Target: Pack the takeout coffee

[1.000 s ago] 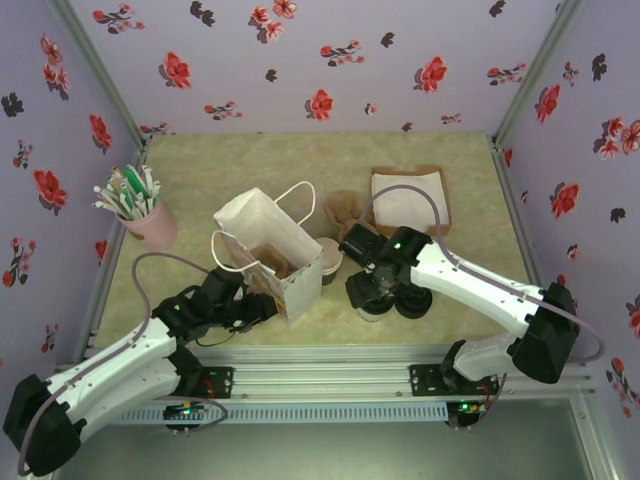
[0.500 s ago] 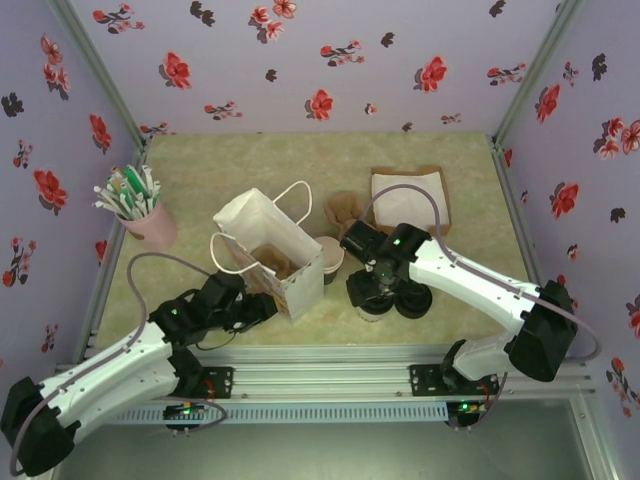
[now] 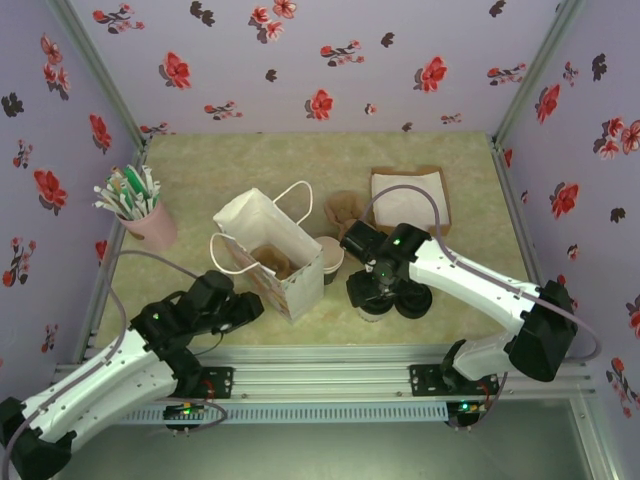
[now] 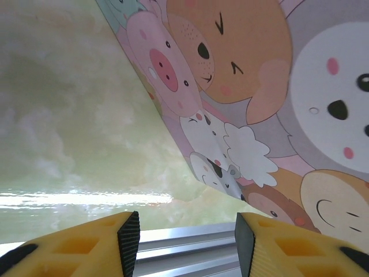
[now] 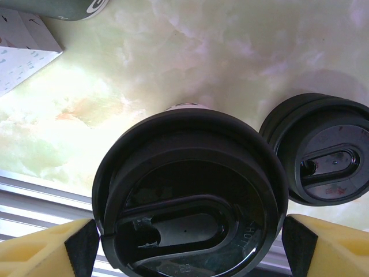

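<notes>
Straddling takeout coffee [image 5: 190, 184]: right end effector [image 5: 190, 245].

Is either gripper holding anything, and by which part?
The left gripper is open and empty. The right gripper brackets the takeout coffee at its lid rim, close on both sides; whether it grips cannot be told.

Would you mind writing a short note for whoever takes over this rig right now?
Left gripper: open, empty, low beside the paper bag.
Right gripper: closing on the takeout coffee, pads against its lid rim. The cup stands on the table, right of the bag.
Done: coffee lidded.
Left: grip it, lift it, lower it upright into the open bag, release.
</notes>
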### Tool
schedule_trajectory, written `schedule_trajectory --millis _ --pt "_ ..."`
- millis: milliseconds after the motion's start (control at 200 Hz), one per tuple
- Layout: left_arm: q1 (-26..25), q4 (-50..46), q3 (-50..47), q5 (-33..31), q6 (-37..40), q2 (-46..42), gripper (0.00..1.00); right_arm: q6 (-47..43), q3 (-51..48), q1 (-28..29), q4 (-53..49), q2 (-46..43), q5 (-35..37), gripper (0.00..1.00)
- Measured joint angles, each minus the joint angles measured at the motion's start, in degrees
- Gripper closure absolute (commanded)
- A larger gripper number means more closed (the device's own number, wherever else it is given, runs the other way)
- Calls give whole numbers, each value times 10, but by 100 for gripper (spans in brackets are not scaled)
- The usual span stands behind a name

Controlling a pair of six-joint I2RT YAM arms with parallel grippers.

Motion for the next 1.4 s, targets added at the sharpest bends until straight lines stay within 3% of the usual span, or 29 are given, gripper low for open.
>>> schedule_trajectory --millis 450,1400 --pt "0 -71 34 -57 18 -43 52 0 -8 -2 1 9 -10 18" --pt "0 -74 34 -63 17 -43 52 -1 1 -12 1 15 -13 16"
